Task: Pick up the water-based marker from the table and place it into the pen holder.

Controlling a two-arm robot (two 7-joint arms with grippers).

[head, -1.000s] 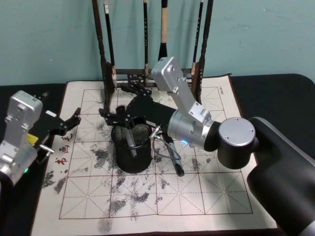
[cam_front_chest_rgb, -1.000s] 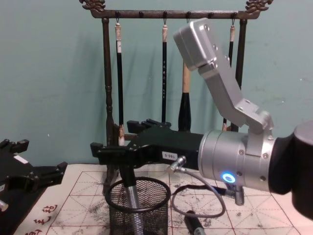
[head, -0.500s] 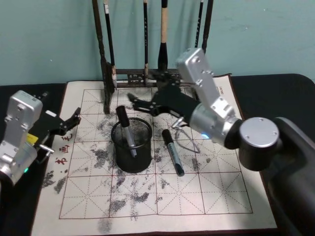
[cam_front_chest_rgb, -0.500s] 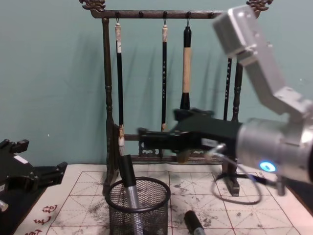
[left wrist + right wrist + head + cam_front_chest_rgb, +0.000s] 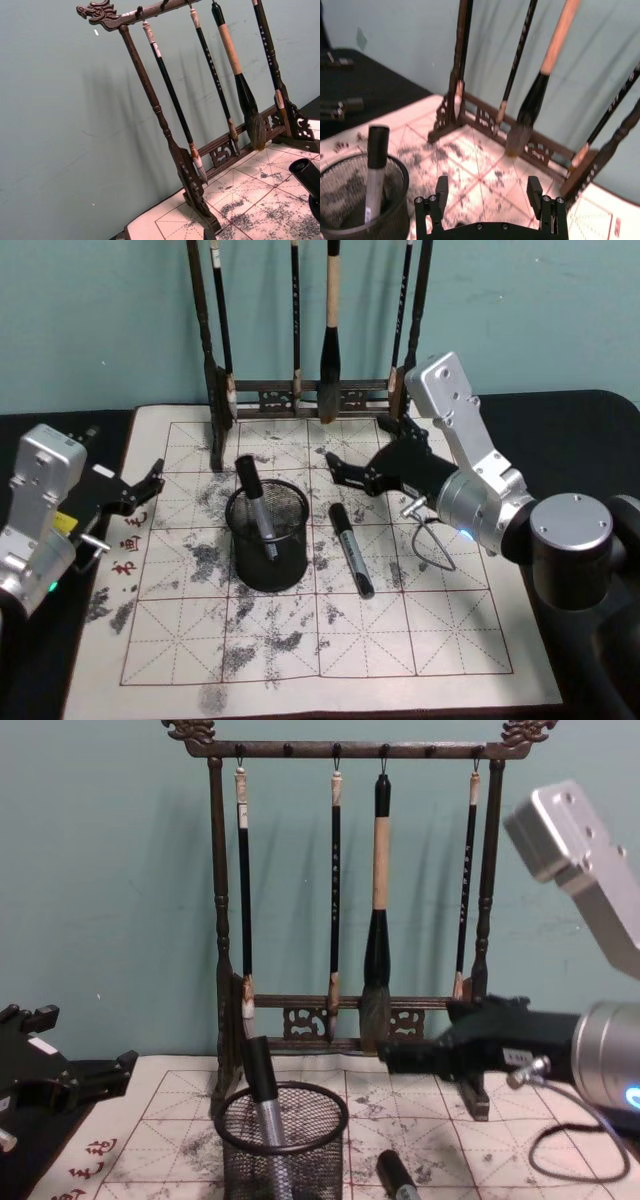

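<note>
Here, the water-based marker (image 5: 256, 510) stands inside the pen holder (image 5: 250, 565), its black cap up and leaning over the rim on the side toward the brush rack (image 5: 300, 397), its grey barrel running down into the black mesh cup. The holder sits on the cream mat (image 5: 420, 640), among grey ink stains and red grid lines, left of centre in the head view. A second marker (image 5: 350, 548), dark with a pale label, lies flat on the mat just to the right of the holder, apart from it, one end pointing toward the rack.

The right gripper (image 5: 336, 470) hovers above the mat to the right of the holder and in front of the rack's base, its fingers spread apart and empty, pointing toward the robot's left. In the right wrist view the two black fingers frame bare mat, with the holder and the upright marker off to one side. A thin cable loops below the right wrist.

The left gripper (image 5: 140, 492) is parked at the mat's left edge, over the dark table (image 5: 560, 420), its fingers parted with nothing between them. Four brushes hang from the rack against the teal wall.
</note>
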